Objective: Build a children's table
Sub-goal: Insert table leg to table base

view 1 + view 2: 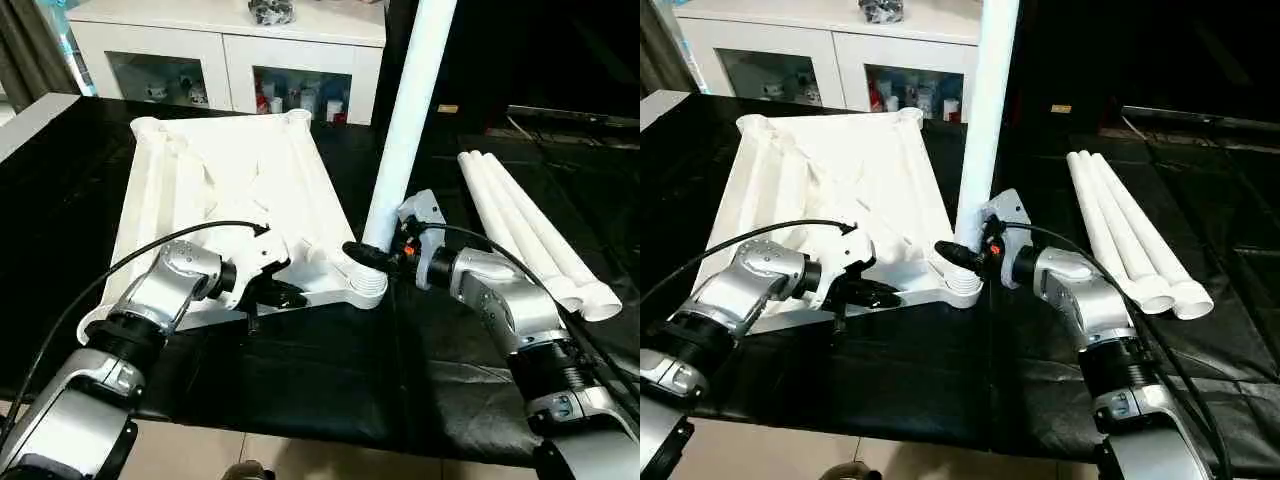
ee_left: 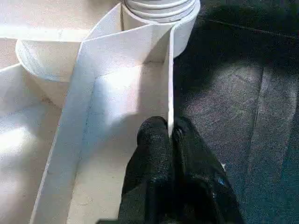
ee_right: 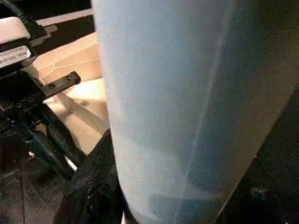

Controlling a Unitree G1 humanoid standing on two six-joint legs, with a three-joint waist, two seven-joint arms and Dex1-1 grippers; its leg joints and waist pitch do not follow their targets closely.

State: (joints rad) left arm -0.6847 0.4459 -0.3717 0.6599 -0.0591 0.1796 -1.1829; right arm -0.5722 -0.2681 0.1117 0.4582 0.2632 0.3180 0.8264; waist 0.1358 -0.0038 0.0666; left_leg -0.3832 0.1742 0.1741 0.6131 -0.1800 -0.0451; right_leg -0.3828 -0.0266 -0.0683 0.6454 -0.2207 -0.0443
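I see the table top point(image 1: 225, 200) lying upside down on the black counter point(image 1: 330, 370), its ribbed underside facing up. At the near corner on my right, one leg point(image 1: 405, 130) stands upright in the corner socket point(image 1: 366, 285), leaning slightly and running out of the top of the head views.

My right claw point(image 1: 362, 251) is closed on that leg just above the socket; in the right wrist view a black finger point(image 3: 96, 186) presses against the white tube, which fills most of that frame. My left claw point(image 2: 169, 135) is pinched shut on the thin near edge wall of the table top, a short way left of the socket, with one finger point(image 2: 152, 158) on each side of the wall. The right wrist view also catches that left claw point(image 3: 44, 140) beside the rim.

Three more legs point(image 1: 530, 230) lie side by side on the counter well to the right of the top, their wide ends pointing toward me. Beyond the counter stands a white cabinet point(image 1: 230, 45) with glass doors.
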